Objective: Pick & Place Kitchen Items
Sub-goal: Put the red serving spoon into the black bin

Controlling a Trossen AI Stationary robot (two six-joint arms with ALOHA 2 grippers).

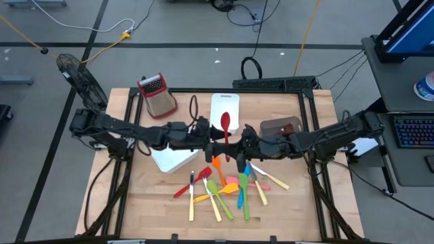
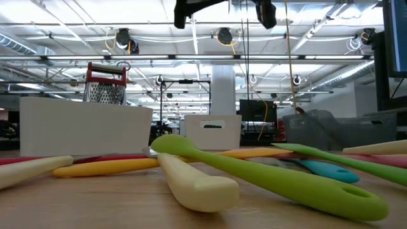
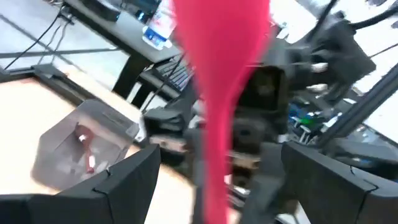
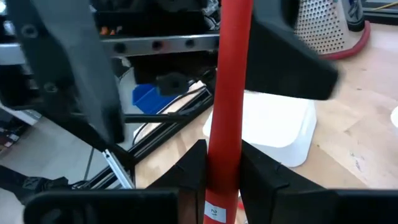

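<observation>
**Red spoon held between two end effectors above the utensil pile**

The right end effector (image 1: pixel 234 146) is clamped on the handle of one red silicone spoon (image 1: pixel 226 125), its two fingers pressing the shaft from either side; the spoon's bowl points away from it toward the one white bin with a handle slot. The left end effector (image 1: pixel 211 137) hangs just beside the same spoon with its fingers spread wide apart, one on each side of the red shaft, not gripping it.

Nearer the front edge of the wooden surface (image 1: pixel 285 196) than both end effectors lies the loose pile of slim utensils (image 1: pixel 227 188): roughly ten can be counted, among them two or three green, one red, one blue, one pink, several cream or yellow and one orange; overlaps keep the count uncertain.

One white rectangular bin (image 1: pixel 175 157) sits under the left arm. One grey bin (image 1: pixel 279 127) lies beyond the right end effector. One metal box grater with a red top (image 1: pixel 156 95) stands well apart behind the left arm.
</observation>
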